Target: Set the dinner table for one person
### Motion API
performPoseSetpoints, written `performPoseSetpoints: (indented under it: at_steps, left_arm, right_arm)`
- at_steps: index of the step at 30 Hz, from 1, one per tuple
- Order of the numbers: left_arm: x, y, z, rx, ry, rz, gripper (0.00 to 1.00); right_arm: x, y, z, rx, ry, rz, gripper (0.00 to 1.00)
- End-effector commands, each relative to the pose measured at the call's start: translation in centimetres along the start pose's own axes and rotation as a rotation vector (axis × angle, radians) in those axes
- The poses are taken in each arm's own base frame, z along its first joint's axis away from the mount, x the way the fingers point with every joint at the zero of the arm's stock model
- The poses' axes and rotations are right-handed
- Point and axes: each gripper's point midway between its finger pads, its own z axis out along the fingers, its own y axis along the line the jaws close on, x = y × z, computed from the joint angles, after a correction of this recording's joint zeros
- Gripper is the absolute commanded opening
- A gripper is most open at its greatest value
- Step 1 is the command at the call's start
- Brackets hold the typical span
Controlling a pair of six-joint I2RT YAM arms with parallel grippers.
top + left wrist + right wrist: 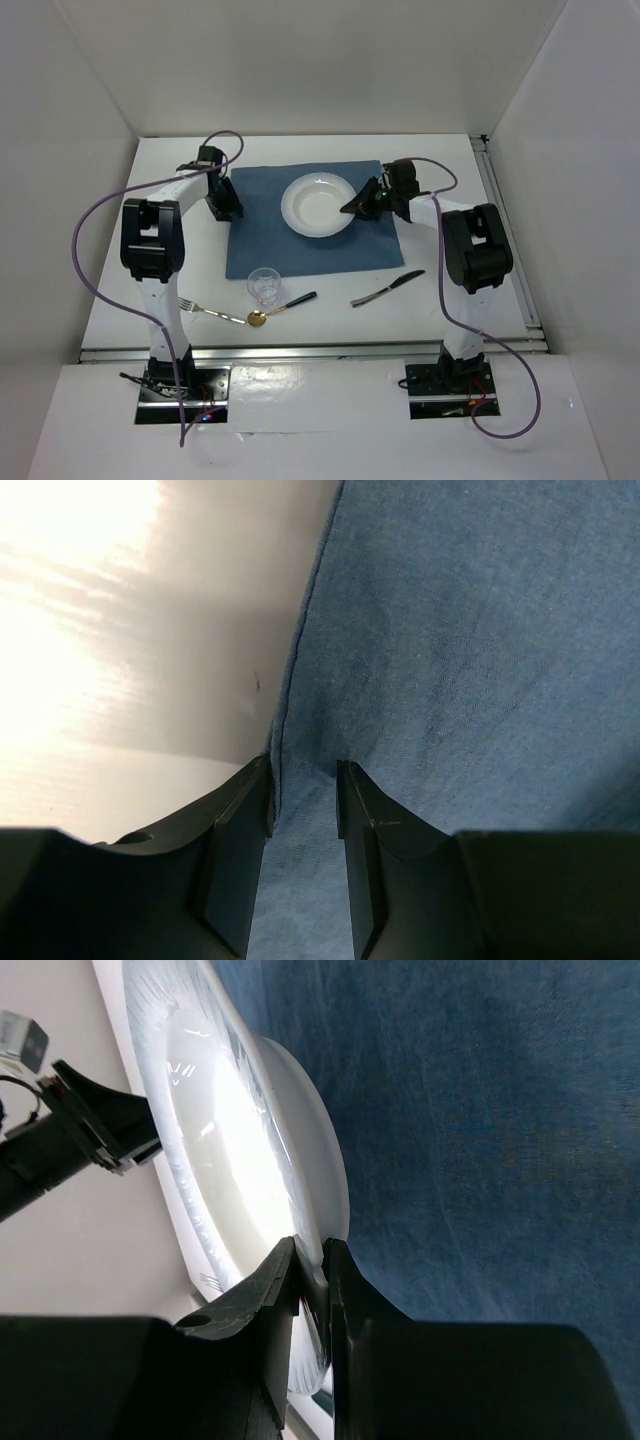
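Left gripper (pixel 303 780) at the left hem of the blue cloth (pixel 300 255), jaws parted astride it, nothing pinched that I can see; fork (pixel 205 310), glass (pixel 264 285) and spoon (pixel 283 306) lie near the front of the dinner table (pixel 330 325), the white top under everything; plate (pixel 318 205) held above the cloth; right gripper (pixel 310 1255) clenched on the plate's right rim; knife (pixel 388 289) front right.
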Motion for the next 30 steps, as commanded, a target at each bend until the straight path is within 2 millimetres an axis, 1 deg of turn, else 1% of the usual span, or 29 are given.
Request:
performPoseSetpoints:
  at_steps: [1,2,3,4,5,6,7,8,9,11,12,13,14,15,16,17,18,19,20,21,22,23,24,25,26,27,28,29,30]
  left_arm:
    - [-0.9,-0.5,-0.1,0.004,-0.011,0.029,0.47]
    - [-1.5,-0.8,-0.4,0.013,-0.027,0.043,0.47]
    - [-1.6,-0.8,-0.1,0.008,-0.019,0.042,0.47]
    - [-2.8,-1.0,-0.6,0.015,-0.039,0.046,0.47]
    - [-3.0,-1.2,-0.6,0.014,-0.038,0.046,0.47]
    - [-3.1,-1.0,-0.5,0.002,-0.034,0.045,0.47]
    - [-2.8,-0.8,-0.5,-0.011,-0.012,0.054,0.49]
    - [-3.2,-0.8,-0.7,-0.015,-0.026,0.055,0.51]
    - [-3.4,-0.9,-1.5,-0.019,-0.037,0.055,0.55]
    - [-3.2,-0.7,-2.1,-0.019,-0.039,0.066,0.59]
    - [-3.8,-0.4,-2.7,-0.042,-0.069,0.066,0.8]
    - [-3.8,-0.3,-3.7,-0.048,-0.08,0.066,0.86]
    - [-3.9,-0.2,-4.4,-0.055,-0.088,0.078,0.9]
    - [-4.3,-0.2,-5.1,-0.056,-0.109,0.087,0.92]
    - [-4.4,-0.3,-5.9,-0.053,-0.115,0.088,0.93]
    - [-4.8,-0.7,-7.8,-0.037,-0.144,0.088,0.94]
    - [-5.2,-1.0,-9.0,-0.024,-0.168,0.099,0.94]
    - [-4.7,-0.9,-9.7,-0.015,-0.167,0.109,0.94]
    - [-5.0,-1.3,-12.2,0.011,-0.215,0.111,0.92]
    - [-4.0,-1.2,-12.8,0.011,-0.21,0.144,0.92]
    - [-3.1,-1.5,-13.7,0.018,-0.209,0.167,0.91]
    - [-2.6,-2.0,-16.3,0.056,-0.249,0.187,0.9]
    - [-1.2,-2.6,-17.1,0.086,-0.24,0.219,0.89]
    - [1.2,-2.0,-16.5,0.086,-0.191,0.233,0.87]
    - [2.4,-2.3,-18.4,0.123,-0.213,0.249,0.86]
    - [5.6,-2.0,-17.6,0.132,-0.151,0.271,0.85]
    - [6.9,-2.0,-17.9,0.14,-0.141,0.278,0.85]
    - [8.1,-1.9,-18.1,0.147,-0.134,0.295,0.85]
    - [10.5,-1.6,-18.6,0.158,-0.113,0.313,0.85]
  right_arm:
    - [-1.4,6.1,0.2,-0.177,-0.031,-0.097,0.0]
    - [-1.3,6.1,0.2,-0.177,-0.031,-0.097,0.0]
    - [-1.2,5.6,0.5,-0.169,-0.024,-0.09,0.0]
    - [-0.7,5.4,1.0,-0.163,-0.01,-0.079,0.0]
    - [-0.8,5.3,1.1,-0.158,-0.017,-0.078,0.03]
    - [-0.4,5.5,1.2,-0.16,-0.009,-0.082,0.1]
    - [-0.3,4.8,1.6,-0.14,-0.007,-0.07,0.16]
    - [-0.4,4.5,1.6,-0.126,-0.013,-0.064,0.2]
    - [-0.2,4.6,1.8,-0.123,-0.014,-0.077,0.43]
    - [-0.3,4.0,1.7,-0.08,-0.026,-0.069,0.63]
    - [-0.4,3.9,1.5,-0.064,-0.037,-0.078,0.78]
    - [-0.2,3.4,1.0,-0.026,-0.034,-0.07,0.86]
    - [-0.7,3.5,0.9,0.009,-0.066,-0.085,0.91]
    - [-1.0,3.3,0.6,0.037,-0.081,-0.101,0.97]
    - [-0.7,2.8,-0.1,0.085,-0.079,-0.093,0.99]
    - [-1.5,2.5,-0.6,0.13,-0.119,-0.099,0.99]
    - [-2.0,2.6,-1.1,0.154,-0.139,-0.116,0.99]
    - [-2.1,2.9,-2.4,0.186,-0.159,-0.121,0.99]
    - [-2.9,2.8,-3.2,0.224,-0.206,-0.133,0.99]
    - [-3.0,3.4,-4.8,0.235,-0.231,-0.149,0.99]
    - [-2.9,3.2,-5.6,0.257,-0.25,-0.148,0.99]
    - [-3.2,3.1,-6.5,0.281,-0.284,-0.167,0.99]
    - [-3.4,4.2,-8.3,0.271,-0.319,-0.197,0.99]
    - [-3.1,3.3,-9.2,0.293,-0.332,-0.198,0.99]
    - [-3.4,2.9,-10.1,0.311,-0.358,-0.205,0.99]
    - [-3.2,3.6,-11.5,0.304,-0.381,-0.221,0.99]
    - [-2.5,2.3,-12.0,0.329,-0.367,-0.225,0.99]
    - [-2.5,1.9,-12.7,0.337,-0.375,-0.215,0.99]
    - [-2.2,2.6,-13.8,0.324,-0.388,-0.235,0.99]
